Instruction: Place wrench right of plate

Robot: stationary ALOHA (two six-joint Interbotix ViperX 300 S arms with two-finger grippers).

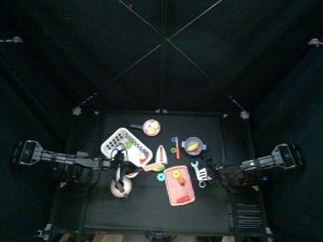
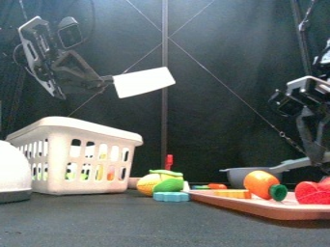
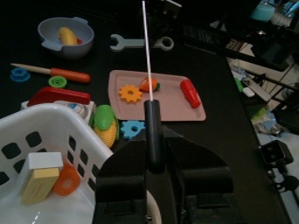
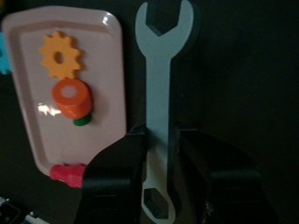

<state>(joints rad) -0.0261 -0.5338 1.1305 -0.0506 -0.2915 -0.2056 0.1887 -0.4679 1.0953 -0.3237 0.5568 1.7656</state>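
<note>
The pale blue wrench point(image 4: 160, 83) lies lengthwise just right of the salmon-red plate point(image 4: 35, 114), which holds an orange gear and other toy pieces. My right gripper point(image 4: 160, 162) is shut on the wrench's handle, low over the table. In the top view the wrench point(image 1: 199, 173) sits beside the plate point(image 1: 178, 181), with the right gripper point(image 1: 207, 173) on it. The left wrist view shows the wrench point(image 3: 138, 41) beyond the plate point(image 3: 131, 80). My left gripper point(image 3: 152, 171) is holding a white knife by its black handle, next to the white basket point(image 1: 120, 144).
The white basket point(image 2: 75, 154) holds toy food. A blue bowl point(image 1: 192, 146), an orange carrot-like stick point(image 1: 175, 149) and a small round dish point(image 1: 151, 127) lie behind the plate. A teal piece point(image 2: 171, 196) and a pale dome point(image 2: 11, 174) sit near the front edge.
</note>
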